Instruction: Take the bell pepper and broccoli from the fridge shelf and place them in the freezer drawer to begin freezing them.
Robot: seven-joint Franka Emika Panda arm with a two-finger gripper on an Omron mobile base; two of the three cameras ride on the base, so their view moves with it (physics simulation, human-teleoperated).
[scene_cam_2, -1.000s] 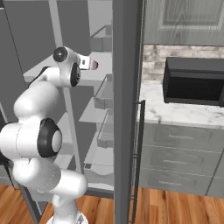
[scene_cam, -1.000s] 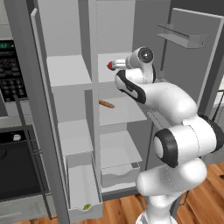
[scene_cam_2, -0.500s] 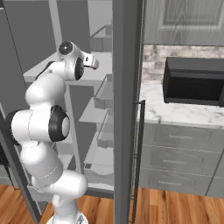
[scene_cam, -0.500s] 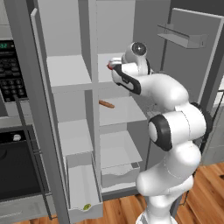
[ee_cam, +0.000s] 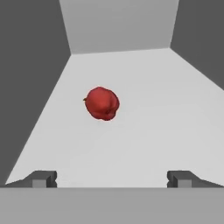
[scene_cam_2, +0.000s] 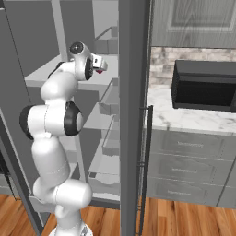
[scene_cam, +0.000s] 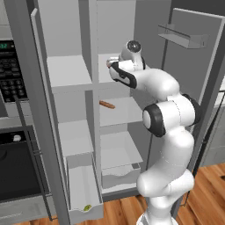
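Clearly the arm reaches into the wider column of the fridge at top-shelf height because the bell pepper [ee_cam: 101, 103] lies there, alone on the fridge shelf [ee_cam: 144, 131], ahead of the pincer [ee_cam: 111, 179] and a little left of its line; the pincer is spread wide with nothing between its tips, ready to straddle the pepper once it advances. Down below, the freezer drawer [scene_cam: 83, 193] stands pulled out, since it must receive both vegetables, and the broccoli [scene_cam: 87, 207] already rests near its front lip. A brown stick-shaped food [scene_cam: 107, 104] lies on the shelf beneath, untouched and no part of the job
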